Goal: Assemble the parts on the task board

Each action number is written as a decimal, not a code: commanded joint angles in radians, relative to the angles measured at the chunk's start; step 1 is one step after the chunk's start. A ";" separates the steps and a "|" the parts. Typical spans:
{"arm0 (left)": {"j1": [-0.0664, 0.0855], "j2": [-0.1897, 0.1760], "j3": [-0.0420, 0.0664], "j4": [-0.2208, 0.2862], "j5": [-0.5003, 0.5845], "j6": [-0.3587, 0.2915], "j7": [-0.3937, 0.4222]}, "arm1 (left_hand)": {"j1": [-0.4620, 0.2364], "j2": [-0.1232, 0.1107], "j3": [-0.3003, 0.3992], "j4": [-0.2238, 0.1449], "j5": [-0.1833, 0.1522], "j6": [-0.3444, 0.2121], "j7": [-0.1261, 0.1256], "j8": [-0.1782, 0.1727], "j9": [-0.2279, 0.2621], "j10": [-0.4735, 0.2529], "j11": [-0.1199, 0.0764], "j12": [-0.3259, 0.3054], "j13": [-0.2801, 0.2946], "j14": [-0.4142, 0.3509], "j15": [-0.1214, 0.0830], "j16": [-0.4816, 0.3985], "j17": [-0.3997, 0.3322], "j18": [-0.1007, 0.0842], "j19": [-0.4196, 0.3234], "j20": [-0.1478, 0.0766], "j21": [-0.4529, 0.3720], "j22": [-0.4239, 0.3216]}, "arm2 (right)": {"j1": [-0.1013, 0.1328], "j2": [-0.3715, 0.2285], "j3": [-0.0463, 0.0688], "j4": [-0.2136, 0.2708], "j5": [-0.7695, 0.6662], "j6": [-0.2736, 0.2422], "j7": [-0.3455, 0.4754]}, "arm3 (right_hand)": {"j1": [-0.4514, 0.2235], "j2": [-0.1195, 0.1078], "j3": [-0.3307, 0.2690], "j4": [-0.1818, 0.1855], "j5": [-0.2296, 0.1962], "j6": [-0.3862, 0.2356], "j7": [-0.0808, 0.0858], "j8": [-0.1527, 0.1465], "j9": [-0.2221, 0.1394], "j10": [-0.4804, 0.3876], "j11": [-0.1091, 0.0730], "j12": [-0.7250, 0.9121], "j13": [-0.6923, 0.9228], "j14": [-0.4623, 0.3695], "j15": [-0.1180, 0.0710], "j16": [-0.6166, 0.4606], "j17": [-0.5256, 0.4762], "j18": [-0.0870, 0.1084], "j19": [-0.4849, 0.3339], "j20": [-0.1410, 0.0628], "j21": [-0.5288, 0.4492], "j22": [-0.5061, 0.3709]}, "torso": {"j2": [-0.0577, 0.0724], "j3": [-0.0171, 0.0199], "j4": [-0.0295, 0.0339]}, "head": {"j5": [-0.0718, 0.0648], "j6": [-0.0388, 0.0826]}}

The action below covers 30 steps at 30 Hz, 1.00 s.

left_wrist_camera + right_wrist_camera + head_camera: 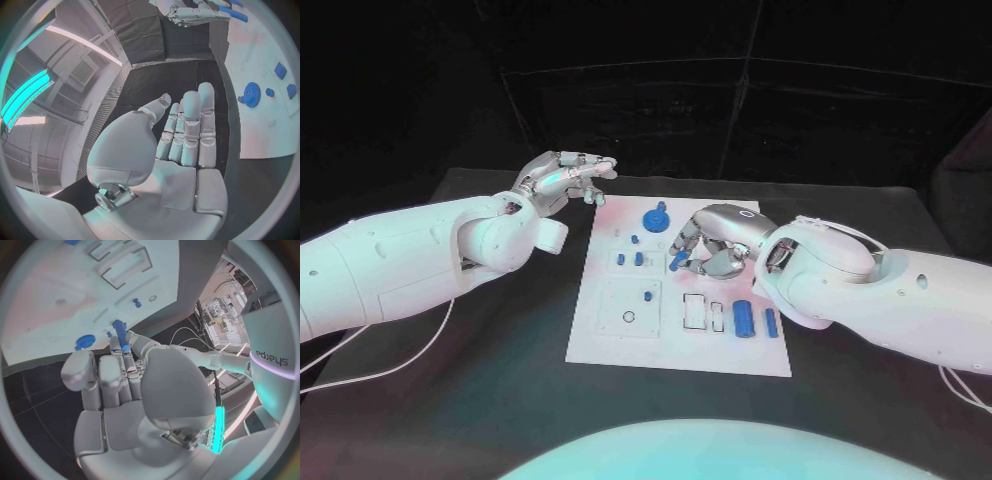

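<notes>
Task board [610, 330] — right hand [711, 245] above, apparently pinching blue part [678, 260]; left hand [567, 180] released, beside.

the head view looks down from above the near edge of the task board [678, 330], taking in the whole board from some way off, with the left hand [567, 178] beyond the board's far left corner and the right hand [711, 243] over its middle. the left wrist view sits close behind the left hand [178, 135], off the board's edge, and faces along the board [262, 95] toward the right hand [190, 12]. the right wrist view sits close behind the right hand [122, 375] and faces the board [69, 305] from very near; all three views share the board's surface.
</notes>
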 commanded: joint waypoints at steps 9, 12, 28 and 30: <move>0.001 0.012 0.000 -0.010 -0.002 0.009 0.005 | 0.009 0.007 -0.004 -0.006 0.005 -0.009 -0.002 0.007 0.001 -0.008 0.001 0.007 0.001 0.002 0.002 0.008 -0.002 0.014 0.005 0.000 -0.006 -0.002 | -0.050 0.122 -0.004 -0.043 0.039 0.063 0.078 | 0.011 -0.004 0.015 -0.009 0.010 -0.007 0.011 -0.007 -0.001 -0.006 0.009 -0.014 0.000 0.010 0.002 0.007 0.001 -0.012 -0.001 0.006 0.007 0.001 | 0.002 0.0023 0.0000 | 0.036 -0.012; 0.001 0.014 0.000 -0.012 -0.002 0.010 0.005 | 0.009 0.007 -0.004 -0.006 0.005 -0.009 -0.002 0.007 0.001 -0.008 0.001 0.007 0.001 0.002 0.002 0.008 -0.002 0.014 0.005 0.000 -0.006 -0.002 | -0.061 0.145 -0.006 -0.057 0.023 0.073 0.082 | 0.012 -0.004 0.016 -0.009 0.010 -0.008 0.011 -0.007 -0.001 -0.006 0.009 -0.015 0.000 0.010 0.002 0.007 0.001 -0.012 -0.001 0.006 0.008 0.002 | 0.002 0.0023 -0.0009 | 0.041 -0.013; 0.000 0.021 -0.001 -0.017 -0.002 0.014 0.004 | 0.009 0.007 -0.004 -0.006 0.005 -0.009 -0.002 0.007 0.001 -0.008 0.001 0.007 0.001 0.002 0.002 0.008 -0.002 0.014 0.005 0.000 -0.006 -0.002 | -0.082 0.192 -0.010 -0.089 -0.049 0.132 0.045 | 0.012 -0.003 0.018 -0.010 0.011 -0.008 0.011 -0.007 -0.001 -0.006 0.009 -0.016 0.000 0.010 0.002 0.008 0.002 -0.012 -0.001 0.006 0.008 0.002 | 0.002 0.0025 -0.0013 | 0.046 -0.019; 0.000 0.021 -0.001 -0.017 -0.002 0.014 0.003 | 0.009 0.007 -0.004 -0.006 0.005 -0.009 -0.002 0.007 0.001 -0.008 0.001 0.007 0.001 0.002 0.002 0.008 -0.002 0.014 0.005 0.000 -0.006 -0.002 | -0.083 0.195 -0.010 -0.091 -0.059 0.136 0.035 | 0.012 -0.003 0.018 -0.010 0.011 -0.008 0.011 -0.007 -0.001 -0.006 0.009 -0.016 0.000 0.010 0.002 0.008 0.002 -0.012 -0.001 0.006 0.008 0.002 | 0.002 0.0023 -0.0010 | 0.047 -0.020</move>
